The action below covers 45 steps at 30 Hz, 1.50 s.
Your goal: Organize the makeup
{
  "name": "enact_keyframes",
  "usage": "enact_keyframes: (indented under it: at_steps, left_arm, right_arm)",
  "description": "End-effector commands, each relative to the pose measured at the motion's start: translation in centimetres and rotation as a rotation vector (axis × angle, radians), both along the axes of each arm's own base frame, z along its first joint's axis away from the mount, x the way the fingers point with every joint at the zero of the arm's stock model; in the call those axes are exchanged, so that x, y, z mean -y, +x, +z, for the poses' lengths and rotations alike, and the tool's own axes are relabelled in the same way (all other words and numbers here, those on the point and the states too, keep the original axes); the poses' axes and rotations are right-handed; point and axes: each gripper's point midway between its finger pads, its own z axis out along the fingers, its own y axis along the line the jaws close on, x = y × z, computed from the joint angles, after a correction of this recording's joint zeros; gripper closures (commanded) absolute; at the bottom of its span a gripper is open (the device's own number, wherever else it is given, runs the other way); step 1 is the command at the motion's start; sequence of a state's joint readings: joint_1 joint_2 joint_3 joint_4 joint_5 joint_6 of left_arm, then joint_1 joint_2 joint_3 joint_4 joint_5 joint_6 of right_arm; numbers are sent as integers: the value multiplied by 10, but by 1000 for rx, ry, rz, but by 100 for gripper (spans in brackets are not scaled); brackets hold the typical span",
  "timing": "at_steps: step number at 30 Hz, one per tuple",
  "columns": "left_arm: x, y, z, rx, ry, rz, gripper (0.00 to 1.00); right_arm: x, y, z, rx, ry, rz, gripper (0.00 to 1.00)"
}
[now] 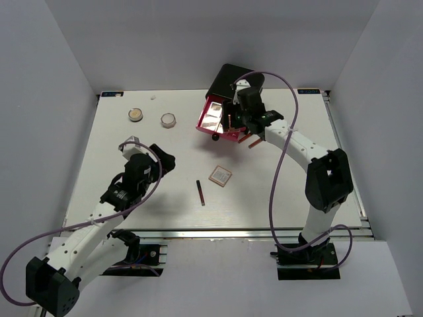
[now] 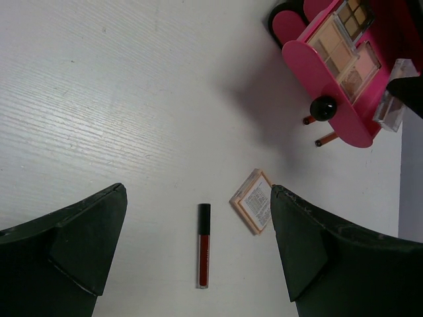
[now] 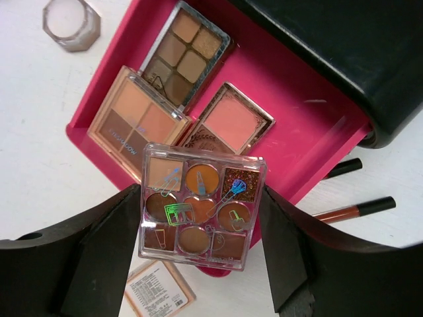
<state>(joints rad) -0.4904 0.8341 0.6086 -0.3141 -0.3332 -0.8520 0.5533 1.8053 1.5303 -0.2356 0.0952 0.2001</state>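
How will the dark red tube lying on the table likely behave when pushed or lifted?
The dark red tube looks slim and round, so a sideways push would probably roll it. Straight and hard-looking, it should stay stiff. Its smooth-looking surface might slip when pinched.

Seen from the top: fixed high above and behind both arm bases, tilted steeply down, far enough back to take in the whole table [image 1: 132,191] and both arms. From the left wrist: low over the table, aimed forward and down between the wide-apart fingers of the left gripper [image 2: 198,191], toward a dark red stick [image 2: 203,246], a small square palette [image 2: 252,201] and, farther off, the pink drawer [image 2: 334,92]. From the right wrist: very close, looking almost straight down into that drawer past a clear palette [image 3: 201,224] pinched in the right gripper [image 3: 200,195]. Shared by all three: drawer and small square palette. Shared by top and left wrist only: the stick.
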Motion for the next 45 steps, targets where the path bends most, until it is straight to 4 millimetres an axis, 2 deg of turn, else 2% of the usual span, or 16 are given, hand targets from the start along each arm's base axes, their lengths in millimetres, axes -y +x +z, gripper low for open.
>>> enact_keyframes:
  at_steps: [1, 12, 18, 19, 21, 22, 26, 28, 30, 34, 37, 38, 42, 43, 44, 45]
  left_arm:
    - [-7, -5, -1, 9, -14, 29, 2]
    - [-5, -5, -3, 6, -29, 25, 2]
    - [-3, -5, -1, 16, -38, 21, 2]
    - [-4, -5, -2, 15, -38, 21, 2]
    - [-3, -5, -2, 14, -38, 18, 2]
    - [-3, -5, -2, 14, -38, 20, 2]
    - [-2, -4, -1, 16, -40, 17, 2]
    - [-1, -4, -1, 18, -43, 14, 2]
    - [-1, -3, -1, 17, -45, 12, 2]
    - [4, -2, 0, 22, -51, -8, 2]
    - [15, 1, 4, 43, -71, -62, 2]
    - [21, 4, 12, 74, -96, -83, 2]
    - [47, 9, 13, 62, -161, -175, 2]
    - [57, 12, 9, 31, -175, -206, 2]
    - [63, 13, 6, 13, -179, -224, 2]
    - [70, 16, 0, -24, -187, -239, 2]
  right_arm:
    - [-11, 16, 36, 106, 56, -52, 75]
    - [-3, 29, 23, 153, 16, -122, 64]
    - [1, 35, 11, 162, -25, -135, 52]
    - [1, 35, 10, 163, -31, -133, 47]
    - [1, 36, 9, 169, -40, -131, 46]
    - [1, 37, 10, 174, -43, -130, 41]
    - [1, 39, 10, 178, -44, -134, 38]
    - [1, 39, 10, 179, -44, -135, 30]
    - [2, 39, 10, 180, -49, -132, 11]
    - [0, 37, 11, 178, -49, -114, 11]
    - [-4, 33, 17, 179, -47, -76, 11]
    - [-5, 31, 24, 186, -44, -58, 11]
    - [-17, 15, 64, 281, -91, 157, 11]
    - [-24, 5, 69, 296, -83, 253, 11]
    - [-24, -8, 86, 330, -74, 321, 11]
    - [-28, -25, 85, 344, -49, 476, 11]
